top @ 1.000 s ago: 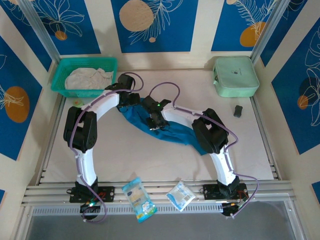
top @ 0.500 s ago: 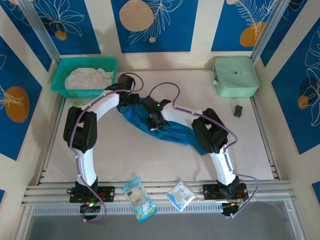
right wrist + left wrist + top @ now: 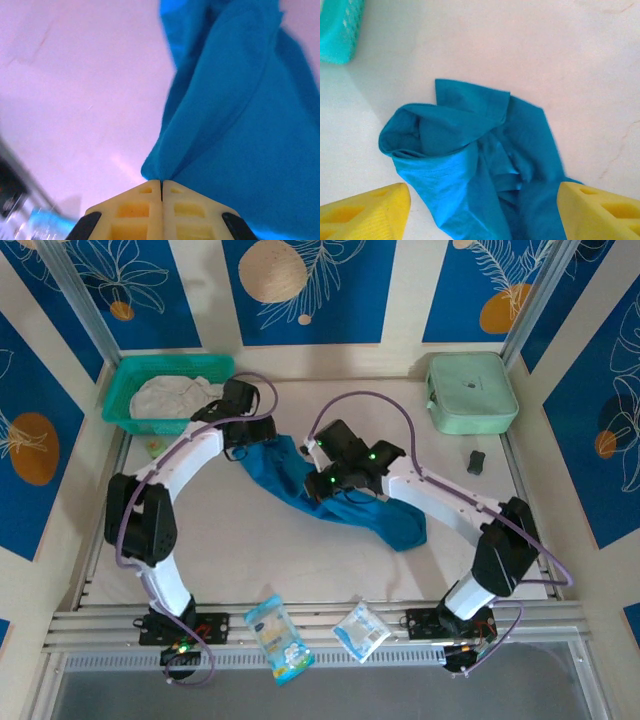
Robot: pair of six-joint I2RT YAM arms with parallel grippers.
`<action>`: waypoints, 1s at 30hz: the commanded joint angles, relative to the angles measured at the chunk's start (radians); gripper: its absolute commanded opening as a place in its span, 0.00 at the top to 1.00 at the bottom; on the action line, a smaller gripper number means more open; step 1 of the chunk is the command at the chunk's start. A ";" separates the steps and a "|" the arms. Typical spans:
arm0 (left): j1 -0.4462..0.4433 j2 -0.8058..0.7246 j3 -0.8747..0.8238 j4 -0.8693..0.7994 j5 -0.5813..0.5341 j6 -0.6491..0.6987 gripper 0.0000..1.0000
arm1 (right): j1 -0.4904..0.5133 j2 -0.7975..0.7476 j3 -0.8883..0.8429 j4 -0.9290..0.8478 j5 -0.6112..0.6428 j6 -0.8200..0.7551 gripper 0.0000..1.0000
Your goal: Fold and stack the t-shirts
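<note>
**A:** What's the room like from where you stand?

**B:** Blue wall panels with white leaves and orange discs, closed in round a pale bench point(image 3: 250, 560). Nearest me, on the front rail between the two arm bases, lie two small packets, the left packet point(image 3: 278, 638) bluish and the right packet point(image 3: 361, 630) paler.

**A:** And the shirts?

**B:** The teal-blue t-shirt point(image 3: 390, 520) lies crumpled in a slanting band across the middle of the bench, from near right up to far left. The right arm point(image 3: 450, 502) reaches over it. The right fingers point(image 3: 140, 205) are pressed flat together, pinching a fold of the blue cloth, which hangs down from their tips.

**A:** The other arm?

**B:** The left arm point(image 3: 185, 455) bends in over the far left end of that shirt. The left fingers point(image 3: 367, 210) stand wide apart, one on each side of the bunched end, gripping nothing. I can't tell whether they touch the cloth.

**A:** Further back?

**B:** In the far left corner is a teal mesh basket point(image 3: 175, 362), and the off-white t-shirt point(image 3: 172, 397) is heaped loosely inside it. In the far right corner a mint-green zip case point(image 3: 471, 392) lies flat. A small black object point(image 3: 477, 461) sits on the bench just in front of it, too small to make out.
</note>
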 commanded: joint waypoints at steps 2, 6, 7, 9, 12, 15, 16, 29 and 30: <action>0.006 -0.071 0.001 -0.073 0.001 0.034 0.21 | 0.066 -0.043 -0.114 0.017 -0.274 -0.091 1.00; 0.004 -0.092 -0.003 -0.098 -0.005 0.037 0.20 | 0.136 -0.070 -0.197 0.075 -0.385 -0.080 1.00; 0.006 -0.093 -0.005 -0.102 -0.006 0.038 0.20 | 0.149 -0.069 -0.211 0.087 -0.401 -0.075 1.00; 0.005 -0.092 -0.015 -0.108 -0.007 0.033 0.19 | 0.170 -0.051 -0.229 0.097 -0.409 -0.058 1.00; 0.006 -0.092 -0.037 -0.113 -0.010 0.019 0.15 | 0.183 0.010 -0.239 0.090 -0.394 -0.031 1.00; 0.005 -0.083 -0.055 -0.128 -0.013 0.007 0.13 | 0.188 0.073 -0.247 0.091 -0.350 0.003 1.00; 0.004 -0.079 -0.061 -0.133 -0.013 0.005 0.12 | 0.188 0.089 -0.249 0.093 -0.336 0.016 1.00; -0.053 0.069 -0.132 -0.011 0.130 -0.033 0.15 | 0.108 0.030 -0.228 0.016 -0.122 0.122 0.59; -0.058 0.088 -0.132 -0.001 0.130 -0.035 0.16 | 0.086 0.017 -0.234 0.014 -0.111 0.138 0.59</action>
